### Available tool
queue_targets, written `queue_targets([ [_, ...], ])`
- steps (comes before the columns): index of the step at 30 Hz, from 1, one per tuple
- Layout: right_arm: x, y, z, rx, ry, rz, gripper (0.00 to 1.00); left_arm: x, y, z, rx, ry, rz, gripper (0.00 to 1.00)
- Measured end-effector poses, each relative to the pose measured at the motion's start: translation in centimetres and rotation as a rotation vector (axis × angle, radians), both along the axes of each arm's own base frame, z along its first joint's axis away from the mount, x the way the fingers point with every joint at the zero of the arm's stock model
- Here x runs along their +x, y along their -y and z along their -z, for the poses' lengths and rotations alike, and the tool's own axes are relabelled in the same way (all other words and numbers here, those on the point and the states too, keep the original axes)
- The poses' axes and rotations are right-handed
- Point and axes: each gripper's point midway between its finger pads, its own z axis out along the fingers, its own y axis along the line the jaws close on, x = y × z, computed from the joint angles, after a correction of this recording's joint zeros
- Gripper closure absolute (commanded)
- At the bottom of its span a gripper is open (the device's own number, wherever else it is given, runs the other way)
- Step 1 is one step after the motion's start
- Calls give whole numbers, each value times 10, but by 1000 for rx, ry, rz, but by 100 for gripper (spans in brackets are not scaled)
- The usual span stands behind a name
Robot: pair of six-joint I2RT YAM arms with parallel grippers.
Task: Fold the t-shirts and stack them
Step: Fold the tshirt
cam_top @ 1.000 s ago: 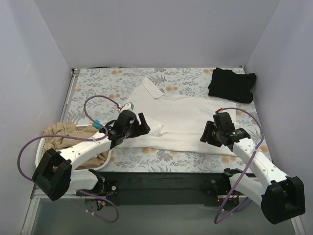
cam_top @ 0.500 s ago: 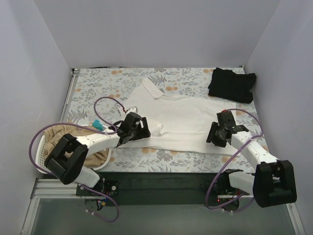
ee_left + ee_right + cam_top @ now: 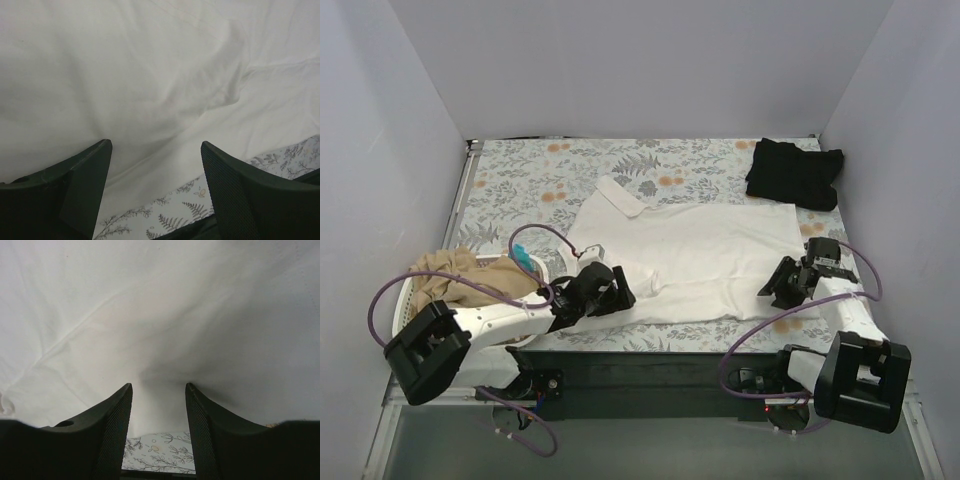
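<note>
Overhead, a white t-shirt (image 3: 690, 255) lies spread across the flower-patterned table (image 3: 520, 175), collar toward the left and hem toward the right, as two robot arms reach in at its near corners

At the shirt's near left corner the left hand (image 3: 156, 145) sits low over the near edge with its fingers spread wide; flat, lightly creased white cloth fills the space between them and a strip of the patterned table shows just below that edge. At the shirt's near right corner the right hand (image 3: 159, 386) has its fingers partly apart with a shadowed ridge of the white cloth rising into the gap; whether that hand is pinching the cloth cannot be told from the wrist view

A black t-shirt (image 3: 795, 172) rests folded beyond the white shirt's far right corner, close to it but apart. A tan t-shirt (image 3: 445, 272) is heaped in a white laundry basket (image 3: 408, 296) off the white shirt's left side, near the left arm's purple cable
</note>
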Motion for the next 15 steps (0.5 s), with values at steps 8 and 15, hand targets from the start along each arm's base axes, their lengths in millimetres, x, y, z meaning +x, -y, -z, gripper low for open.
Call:
queue_targets([
  [8, -2, 11, -26, -7, 88, 69, 44, -39, -3, -1, -37, -63, -5, 28],
  [15, 13, 16, -60, -33, 172, 63, 45, -44, -6, -10, 35, -83, 9, 20],
])
